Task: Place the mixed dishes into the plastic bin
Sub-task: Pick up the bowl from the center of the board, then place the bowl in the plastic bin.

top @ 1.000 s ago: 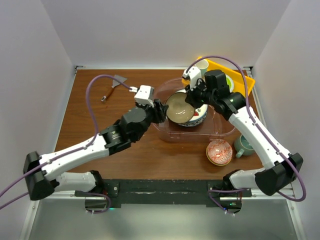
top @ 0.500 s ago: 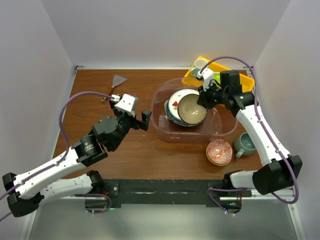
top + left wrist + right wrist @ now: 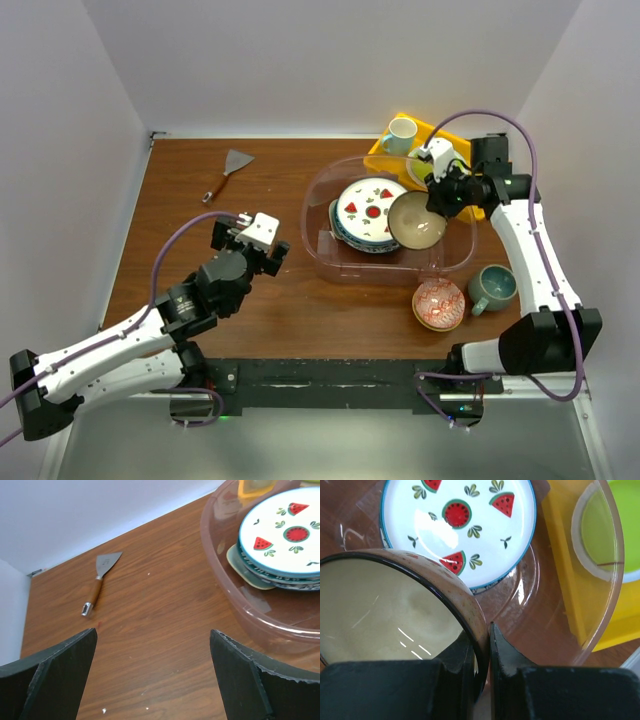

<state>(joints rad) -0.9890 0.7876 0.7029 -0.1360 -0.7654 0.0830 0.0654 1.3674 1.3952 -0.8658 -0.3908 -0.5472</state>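
Note:
The clear plastic bin [image 3: 318,250] stands right of the table's middle and holds a stack of plates, the white watermelon plate [image 3: 372,208] on top. My right gripper [image 3: 440,197] is shut on the rim of the tan bowl [image 3: 417,220], which hangs tilted over the bin's right half. In the right wrist view the gripper [image 3: 487,630] pinches the bowl's wall [image 3: 385,610] beside the plate [image 3: 460,525]. My left gripper [image 3: 250,238] is open over bare wood left of the bin, nothing between its fingers [image 3: 152,632]. The red-patterned bowl [image 3: 438,304] and grey-teal mug [image 3: 492,288] sit in front of the bin.
A yellow tray [image 3: 383,152] lies behind the bin with a white mug [image 3: 401,133] and a lime-green plate [image 3: 615,525] on it. A scraper [image 3: 228,170] with a wooden handle lies at the far left. Grey walls close in the table on three sides.
My left arm has pulled back leftward out of the bin and its gripper has opened. My right gripper has carried the tan bowl rightward off the plates.

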